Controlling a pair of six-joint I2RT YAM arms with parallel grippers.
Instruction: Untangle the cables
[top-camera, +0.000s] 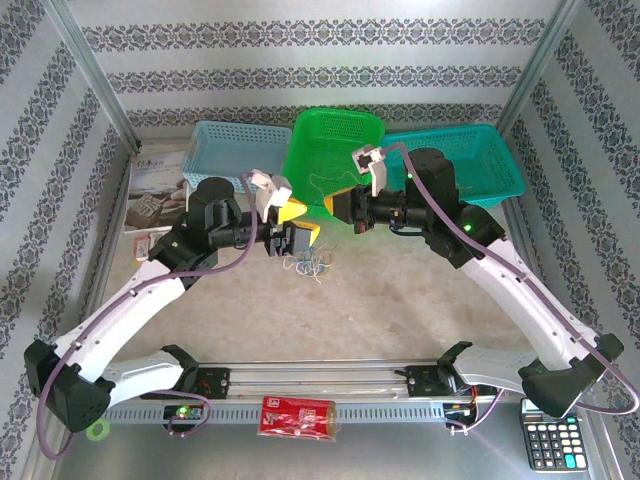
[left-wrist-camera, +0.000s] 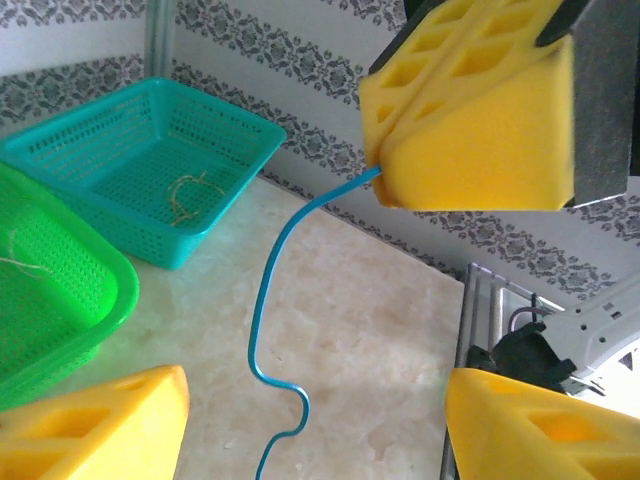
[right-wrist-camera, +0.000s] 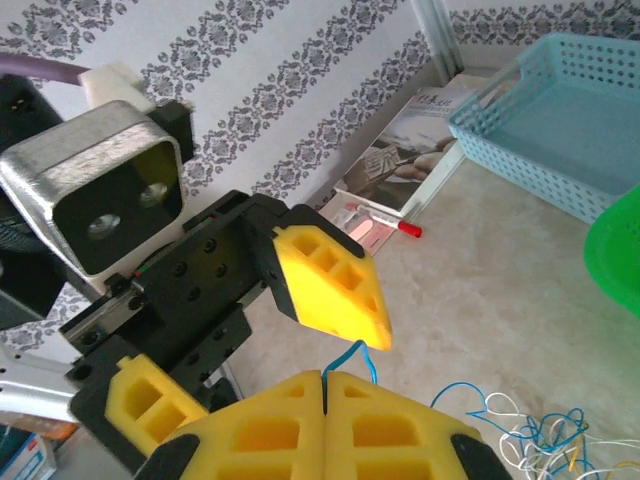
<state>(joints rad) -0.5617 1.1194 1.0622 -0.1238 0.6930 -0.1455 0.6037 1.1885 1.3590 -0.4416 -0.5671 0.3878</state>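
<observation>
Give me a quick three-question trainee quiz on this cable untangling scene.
1. True or false: the right gripper is shut on a blue cable.
2. Where does the tangled clump of cables lie? A on the magazine, B on the table, C on the calculator.
3. Fill in: the left gripper is ____.
Key: 1 true; 2 B; 3 open.

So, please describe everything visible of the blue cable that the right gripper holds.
The blue cable is a very thin, glossy, plastic-looking cord with wavy bends. Its upper end is pinched by the right gripper, in the seam of its shut yellow fingers. From there it hangs down above the pale table, passing between the open fingers of the left gripper, which look clear of it. Its lower end runs out of frame.
</observation>
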